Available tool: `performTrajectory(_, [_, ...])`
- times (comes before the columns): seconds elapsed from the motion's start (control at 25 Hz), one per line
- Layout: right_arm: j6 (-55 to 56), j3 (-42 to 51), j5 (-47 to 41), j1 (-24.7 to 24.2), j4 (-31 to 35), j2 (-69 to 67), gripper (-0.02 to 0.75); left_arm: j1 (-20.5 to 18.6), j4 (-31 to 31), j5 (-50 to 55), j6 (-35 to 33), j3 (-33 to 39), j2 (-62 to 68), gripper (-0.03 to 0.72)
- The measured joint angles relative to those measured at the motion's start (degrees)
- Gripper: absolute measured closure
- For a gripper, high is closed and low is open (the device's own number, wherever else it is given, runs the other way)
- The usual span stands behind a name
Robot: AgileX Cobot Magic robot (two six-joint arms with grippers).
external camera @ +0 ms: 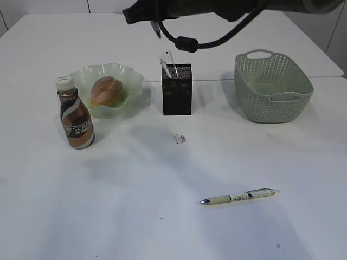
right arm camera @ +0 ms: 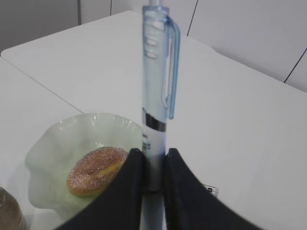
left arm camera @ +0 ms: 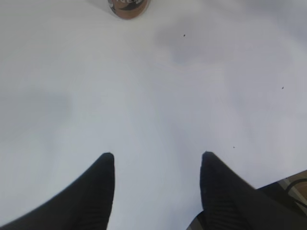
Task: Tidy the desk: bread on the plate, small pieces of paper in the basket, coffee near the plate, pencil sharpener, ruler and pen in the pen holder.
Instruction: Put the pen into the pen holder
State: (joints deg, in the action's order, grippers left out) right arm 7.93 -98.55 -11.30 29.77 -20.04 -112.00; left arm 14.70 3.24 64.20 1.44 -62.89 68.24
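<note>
My right gripper [right arm camera: 153,163] is shut on a clear blue pen [right arm camera: 154,86], held upright. In the exterior view the right gripper [external camera: 153,20] holds the blue pen [external camera: 156,30] high above the black pen holder [external camera: 177,92]. A clear ruler-like piece [external camera: 166,62] sticks out of the holder. The bread [external camera: 106,90] lies on the green plate [external camera: 130,76], and the coffee bottle [external camera: 76,116] stands beside it. A small piece of paper [external camera: 180,139] and a second pen [external camera: 238,196] lie on the table. My left gripper [left arm camera: 157,160] is open and empty over bare table. No pencil sharpener shows.
The green basket [external camera: 272,86] stands at the right and looks empty. The base of the coffee bottle [left arm camera: 128,5] shows at the top edge of the left wrist view. A second white table stands behind, separated by a seam.
</note>
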Motion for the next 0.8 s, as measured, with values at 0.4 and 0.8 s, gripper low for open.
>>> performTrajectory(0.4, [1.74, 3.50, 14.75, -6.18, -0.32, -3.79, 0.640, 0.00, -0.10, -2.88, 0.00, 0.00, 0.00, 0.287])
performTrajectory(0.8, [1.74, 3.50, 22.35, -8.61, -0.74, -10.12, 0.640, 0.00, -0.10, -5.62, 0.00, 0.00, 0.00, 0.287])
